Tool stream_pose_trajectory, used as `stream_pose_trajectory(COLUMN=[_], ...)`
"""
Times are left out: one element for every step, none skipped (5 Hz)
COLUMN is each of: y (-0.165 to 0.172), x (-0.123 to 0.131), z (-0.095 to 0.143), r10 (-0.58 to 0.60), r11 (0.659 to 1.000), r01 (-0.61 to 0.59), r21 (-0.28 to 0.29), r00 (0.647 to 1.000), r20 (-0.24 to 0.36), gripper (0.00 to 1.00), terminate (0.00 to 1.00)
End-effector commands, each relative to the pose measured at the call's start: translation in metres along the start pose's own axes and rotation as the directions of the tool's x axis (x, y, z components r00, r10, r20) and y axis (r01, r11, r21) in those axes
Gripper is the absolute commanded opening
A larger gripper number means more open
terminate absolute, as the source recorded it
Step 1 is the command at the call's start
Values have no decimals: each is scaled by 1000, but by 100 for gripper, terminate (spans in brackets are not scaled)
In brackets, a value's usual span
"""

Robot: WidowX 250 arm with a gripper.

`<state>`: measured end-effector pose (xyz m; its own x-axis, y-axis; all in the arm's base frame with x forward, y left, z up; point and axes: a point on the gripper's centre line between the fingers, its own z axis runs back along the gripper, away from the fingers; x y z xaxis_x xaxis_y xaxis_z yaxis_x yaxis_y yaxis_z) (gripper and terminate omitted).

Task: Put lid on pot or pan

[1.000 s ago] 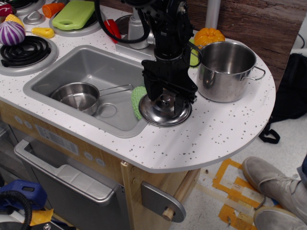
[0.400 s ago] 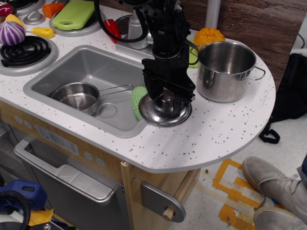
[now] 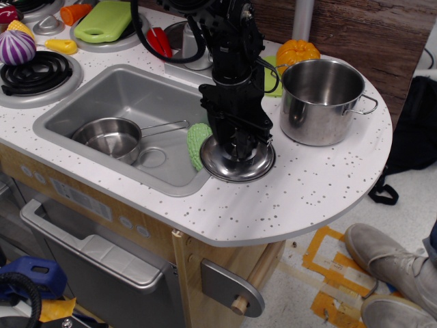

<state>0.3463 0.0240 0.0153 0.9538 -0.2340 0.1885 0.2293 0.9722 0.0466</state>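
The steel domed lid (image 3: 239, 164) lies flat on the speckled counter, at the sink's right front corner. My gripper (image 3: 236, 145) is pressed down on the lid's centre. Its black fingers (image 3: 228, 139) stand close together around the knob, which is hidden between them. The lid rests on the counter. The tall steel pot (image 3: 322, 101) with loop handles stands open and upright to the right and a little behind the gripper, about a lid's width away. It looks empty.
A grey sink (image 3: 123, 102) on the left holds a small steel saucepan (image 3: 108, 137) with a wire handle. A green scrubber (image 3: 196, 142) leans at the sink's edge beside the lid. An orange toy (image 3: 297, 51) sits behind the pot. The counter's rounded edge (image 3: 355, 198) runs at the right.
The gripper has come down onto the lid, its fingers have drawn in, and the knob that showed between them is now covered. The lid has shifted slightly right. The pot has not moved.
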Motion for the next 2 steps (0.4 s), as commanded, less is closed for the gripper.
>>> stream_pose_trajectory(y=[9,6], x=[9,11], z=[12,15], r10=[6,12], r11=[1000,1000], r01=[-7,-13], r21=[18,16], r00=[999,999], r20=[31,34], gripper=[100,0], terminate=[0,0])
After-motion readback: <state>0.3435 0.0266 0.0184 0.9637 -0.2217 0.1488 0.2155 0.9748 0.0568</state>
